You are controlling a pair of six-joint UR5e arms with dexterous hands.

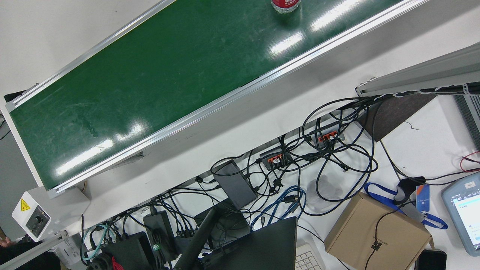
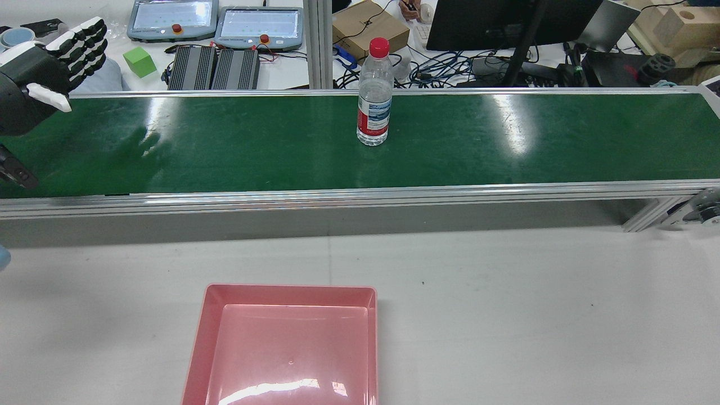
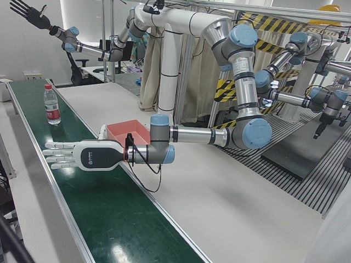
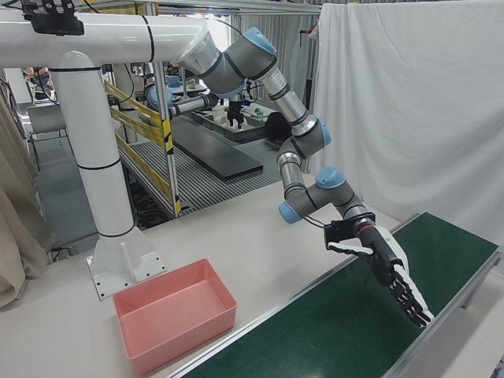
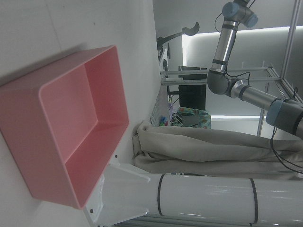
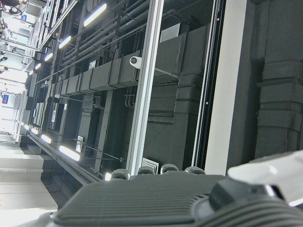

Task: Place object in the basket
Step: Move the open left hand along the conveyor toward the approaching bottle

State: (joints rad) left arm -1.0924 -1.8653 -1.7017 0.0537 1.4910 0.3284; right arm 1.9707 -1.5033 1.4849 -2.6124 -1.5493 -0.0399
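1. Your left robot hand [image 2: 39, 67] is hovering above the left end of the green belt [image 2: 225, 152], fingers stretched flat and side by side, holding nothing. Your right robot hand [image 3: 24, 11] is raised high, fingers splayed, also holding nothing.
2. The bottle [image 2: 375, 93] is standing upright mid-belt, well apart from the left robot hand. The pink basket [image 2: 289, 292] is sitting on the table [image 2: 506, 309] on the near side of the belt.
3. Risk: the bottle is tall and narrow, so it is likely tipping and rolling if you are brushing it high with straight fingers.
4. Risk: if the belt is running, you are probably chasing a moving target and closing late.
5. Risk: the basket is shallow, so a high release is likely sending the bottle bouncing out.
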